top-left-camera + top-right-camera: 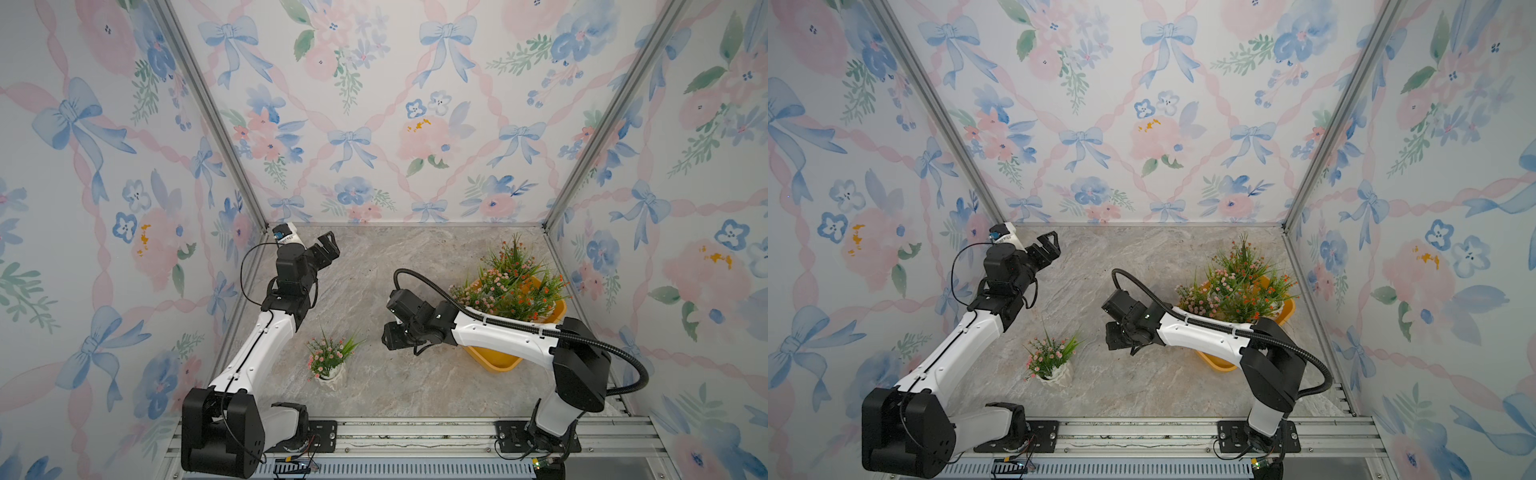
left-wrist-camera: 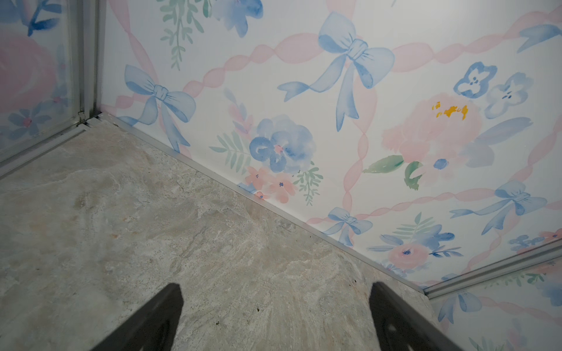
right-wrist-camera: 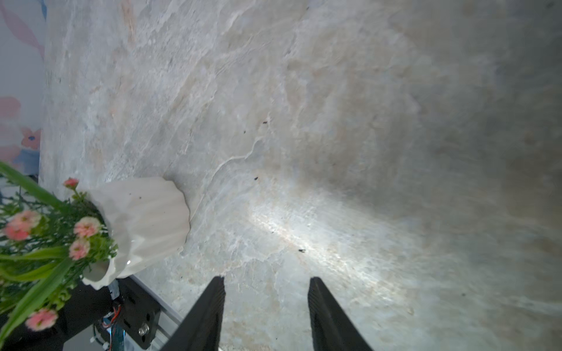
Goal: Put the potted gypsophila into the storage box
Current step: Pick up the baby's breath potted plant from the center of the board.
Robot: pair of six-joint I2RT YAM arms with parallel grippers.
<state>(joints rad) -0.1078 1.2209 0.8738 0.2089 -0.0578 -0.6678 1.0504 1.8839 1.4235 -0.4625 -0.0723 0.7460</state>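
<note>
Logged right hand (image 3: 267,279) released: dark fingers apart, nothing between them, only bare grey marbled desk (image 3: 334,152) beneath.

Found one small artificial plant in a white ribbed pot with pink blooms (image 3: 146,218) standing on the desk. Placed it near that hand but off to one side of the fingertips, not touching.

Saw shallow yellow-orange plastic storage box (image 1: 494,362) behind that hand, under its forearm. Found it already crowded with green-leaved plants carrying pink and orange-red blooms (image 1: 513,286); exact count not readable.

Noted left hand (image 2: 275,287) also released and empty, pointed toward the desk's far corner, well apart from pot and box.

Judged step in hand: reach for the one pot outside the box; most of the task apparently done.

Judged next move:
- swing right hand sideways until fingers straddle the ribbed pot wall below the foliage
- clench, lift clear, carry back over the box rim into a bare gap

Flagged risk: leaves snagging on fingers; little room among plants already inside.
</note>
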